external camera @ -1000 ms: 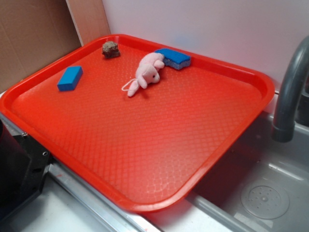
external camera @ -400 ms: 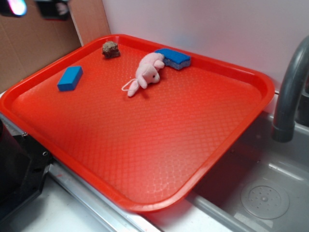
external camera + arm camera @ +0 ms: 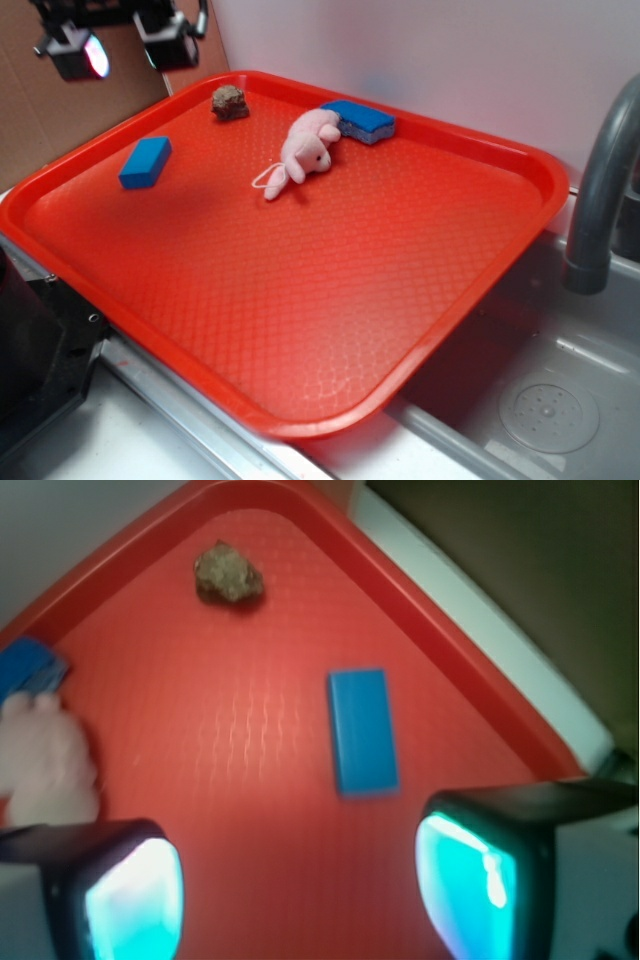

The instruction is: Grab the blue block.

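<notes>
Red tray [image 3: 480, 260] carries the blue block [image 3: 145, 162] flat near its left rim, apart from the rock [image 3: 229, 102], so the end effector [image 3: 122, 48], fingers spread and empty, hovers above it for a clear descent.

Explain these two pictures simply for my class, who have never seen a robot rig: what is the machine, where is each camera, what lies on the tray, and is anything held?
The machine is a small robot arm. Its grasping tool shows at the top left of the side view, above the tray's edge. The other picture comes from a camera on the arm's wrist, looking down between the tool's two fingers. On the red tray lie a blue block, a brownish rock, a pink plush toy and a blue sponge. The tool is open and holds nothing; the block lies ahead of it.
</notes>
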